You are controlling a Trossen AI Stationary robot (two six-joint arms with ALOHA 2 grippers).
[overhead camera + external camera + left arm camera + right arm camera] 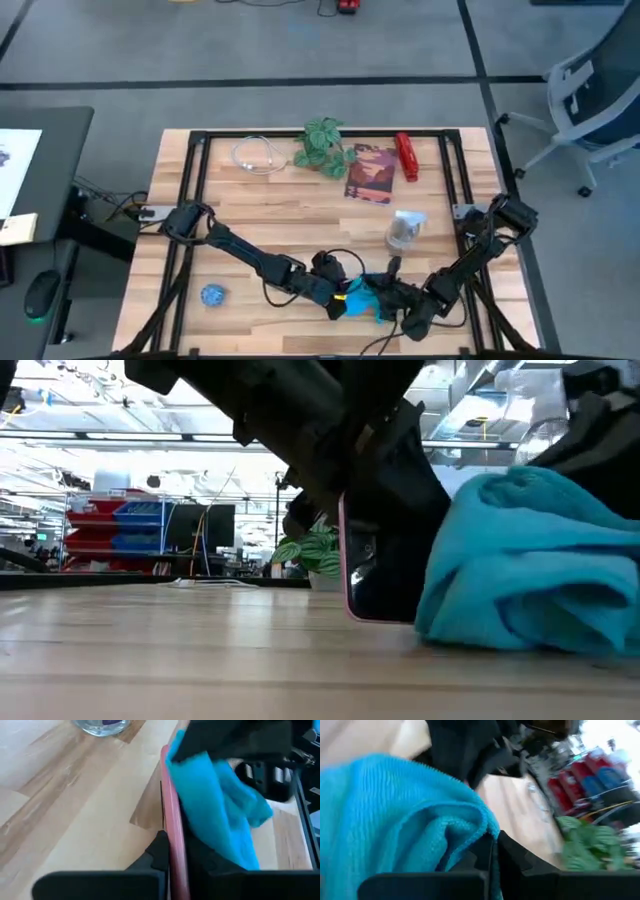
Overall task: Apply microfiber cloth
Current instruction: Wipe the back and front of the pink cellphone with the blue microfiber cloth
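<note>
My right gripper (393,297) is clamped on the microfiber cloth (366,296), bunched against the phone (173,827) that my left gripper (338,297) pinches on edge near the table's (260,200) front edge. Pressing too hard could tip the phone loose. Pale wood planks; shelving and bins beyond.
</note>
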